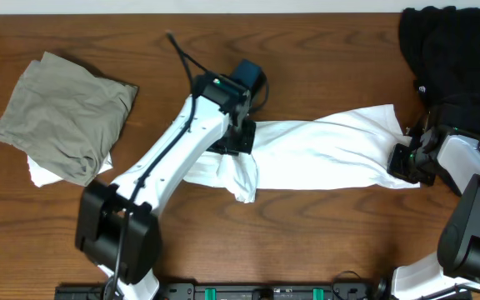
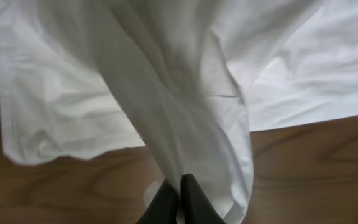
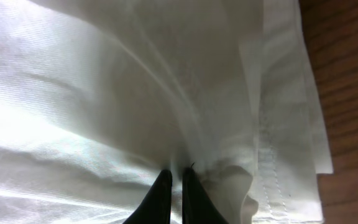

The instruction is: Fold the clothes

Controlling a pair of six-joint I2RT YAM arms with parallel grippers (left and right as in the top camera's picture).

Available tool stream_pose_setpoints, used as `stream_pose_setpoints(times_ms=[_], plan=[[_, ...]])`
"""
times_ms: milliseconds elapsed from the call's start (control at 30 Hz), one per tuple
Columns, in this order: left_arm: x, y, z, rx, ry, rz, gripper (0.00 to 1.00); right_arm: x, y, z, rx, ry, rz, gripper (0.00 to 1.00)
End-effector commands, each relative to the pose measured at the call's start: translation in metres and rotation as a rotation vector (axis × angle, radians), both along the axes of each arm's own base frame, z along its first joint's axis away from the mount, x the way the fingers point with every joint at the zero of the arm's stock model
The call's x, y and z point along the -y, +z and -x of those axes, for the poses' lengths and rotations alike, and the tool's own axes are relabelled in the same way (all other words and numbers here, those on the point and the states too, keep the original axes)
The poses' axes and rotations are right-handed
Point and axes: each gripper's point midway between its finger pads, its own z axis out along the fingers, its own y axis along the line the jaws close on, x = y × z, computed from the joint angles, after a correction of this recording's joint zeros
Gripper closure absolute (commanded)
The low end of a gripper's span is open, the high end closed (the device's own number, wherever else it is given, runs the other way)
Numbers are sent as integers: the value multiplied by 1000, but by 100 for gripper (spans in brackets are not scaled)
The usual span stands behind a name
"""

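The white T-shirt (image 1: pixel 323 154) lies stretched in a long band across the middle of the wooden table. No print or lettering shows. My left gripper (image 1: pixel 238 137) is shut on its left end; in the left wrist view (image 2: pixel 180 183) a fold of white cloth (image 2: pixel 166 93) rises from between the fingers, lifted off the table. My right gripper (image 1: pixel 408 158) is shut on the right end; in the right wrist view (image 3: pixel 176 177) the fingers pinch bunched cloth (image 3: pixel 104 93) beside a stitched hem (image 3: pixel 272 162).
A folded olive-grey garment (image 1: pixel 65 117) lies at the left on top of a white one (image 1: pixel 44 173). A black garment (image 1: pixel 448 50) is heaped at the back right corner, close to my right arm.
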Motion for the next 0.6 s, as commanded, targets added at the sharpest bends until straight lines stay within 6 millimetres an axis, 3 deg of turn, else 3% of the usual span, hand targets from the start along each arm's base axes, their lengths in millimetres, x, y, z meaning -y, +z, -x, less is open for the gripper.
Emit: stream_pose_setpoints(times_ms=[0, 333, 567], plan=[[-6, -6, -1, -14, 99, -27, 94, 1, -4, 9, -38, -10, 18, 93], [-55, -13, 11, -60, 314, -198, 94, 1, -4, 9, -38, -10, 18, 93], [-73, -25, 27, -124, 427, -249, 94, 1, -4, 9, -39, -10, 18, 93]])
